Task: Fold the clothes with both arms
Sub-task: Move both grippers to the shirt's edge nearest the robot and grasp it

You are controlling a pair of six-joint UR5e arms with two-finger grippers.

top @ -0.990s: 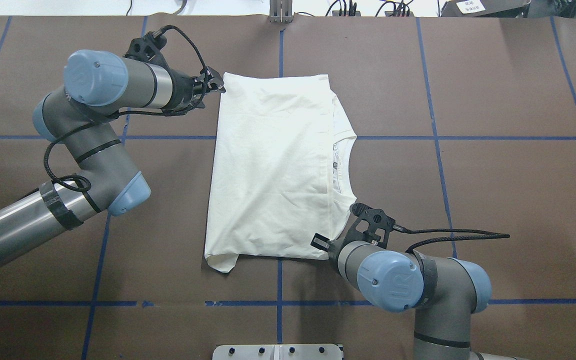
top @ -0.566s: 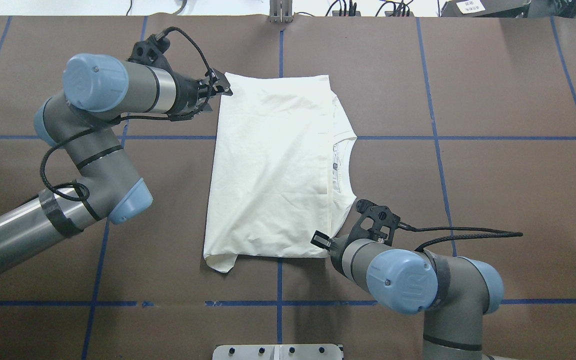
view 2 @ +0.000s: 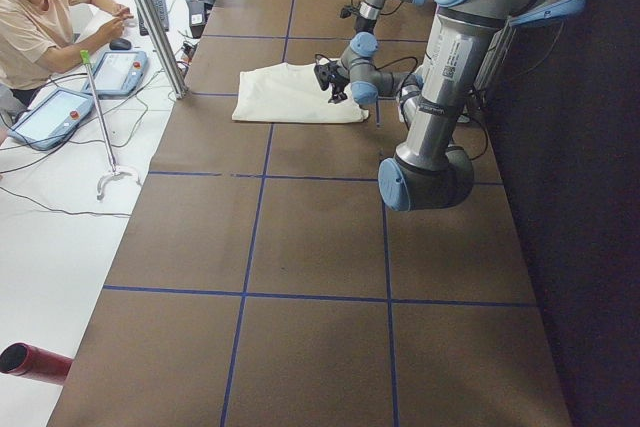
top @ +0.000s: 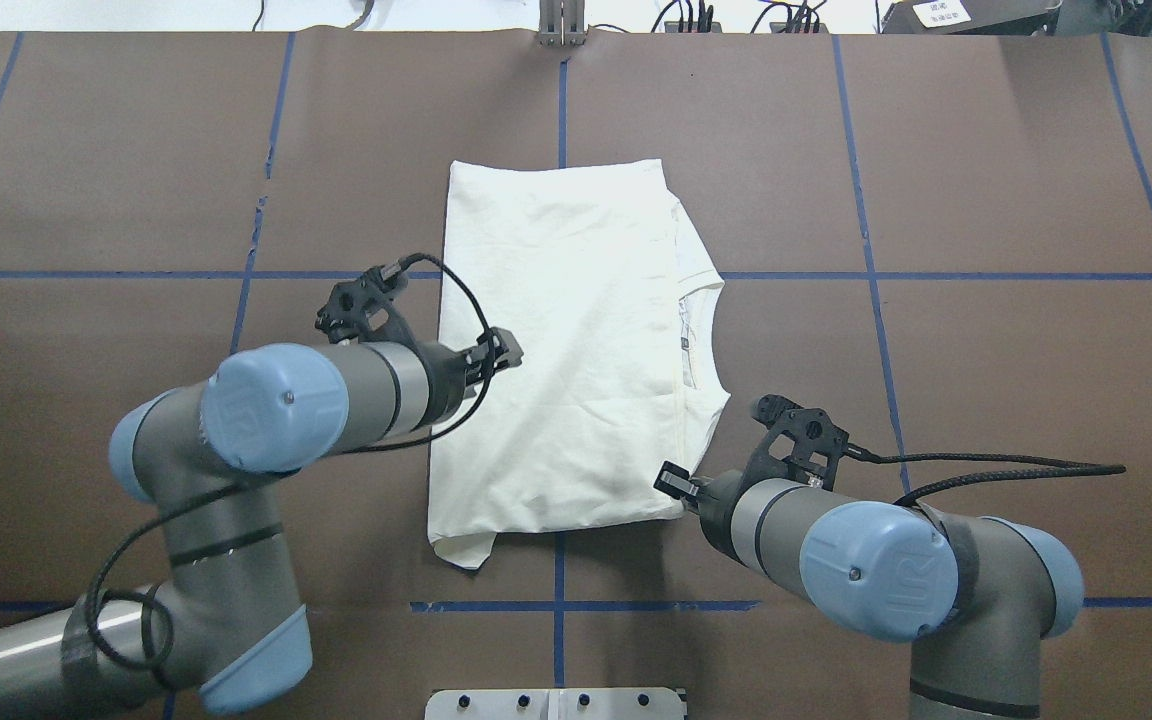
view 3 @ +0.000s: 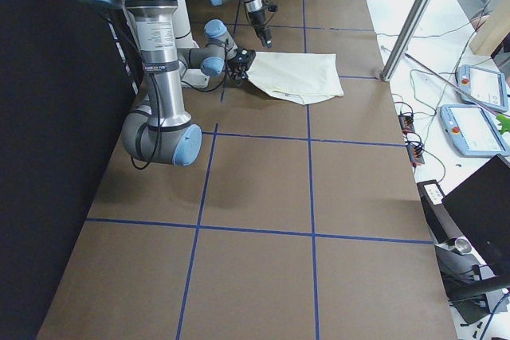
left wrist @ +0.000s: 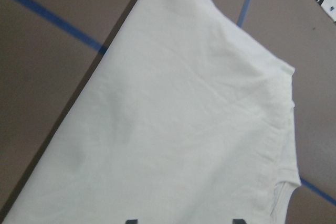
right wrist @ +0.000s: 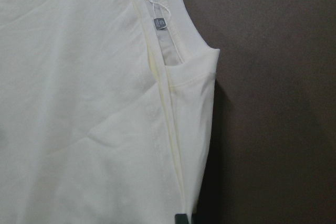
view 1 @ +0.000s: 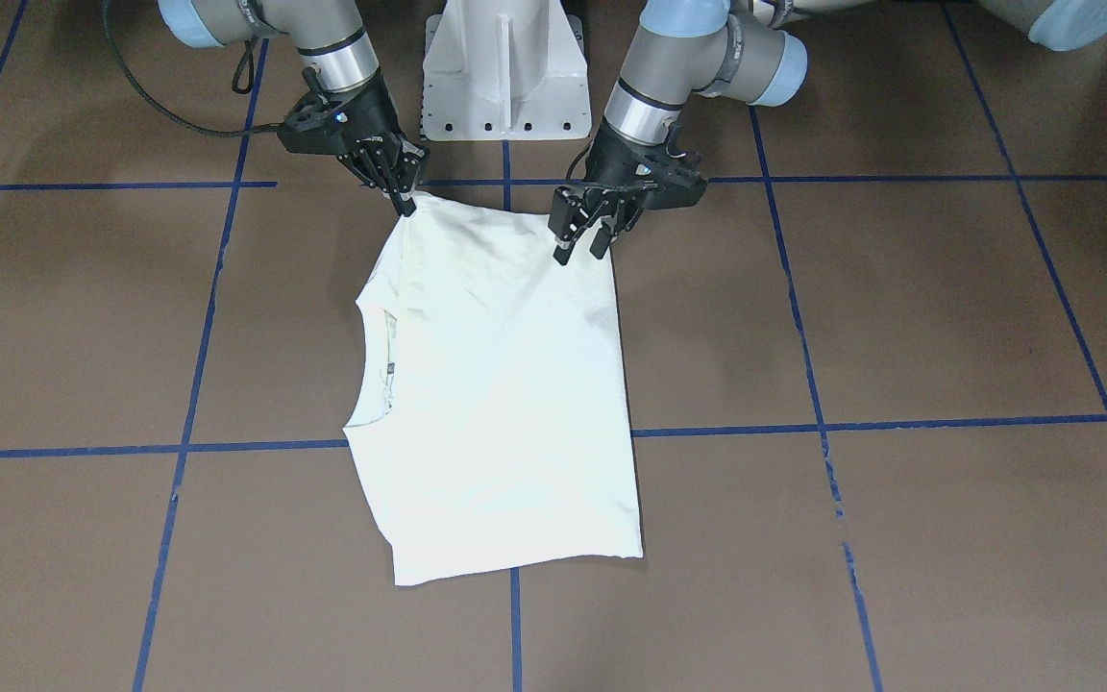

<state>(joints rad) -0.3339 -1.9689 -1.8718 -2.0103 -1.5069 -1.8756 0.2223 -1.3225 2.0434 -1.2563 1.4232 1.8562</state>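
Folded cream T-shirt (top: 556,340) is lying mid-table (top: 936,400) with its near right corner lifted, plain side up. The right gripper (top: 674,482) is pinching its near shoulder corner closed, and the left gripper (top: 508,350) is hovering over it with fingers spread. The fabric is probably light, limp and slidey, so best grab corners or the hem.

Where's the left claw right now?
In the overhead view the black two-finger left claw is above the left edge of the cream-white folded T-shirt, in the half nearer the robot.

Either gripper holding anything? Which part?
The right gripper seems to pinch the shirt at its near collar-side corner; the left gripper is open, holding nothing.
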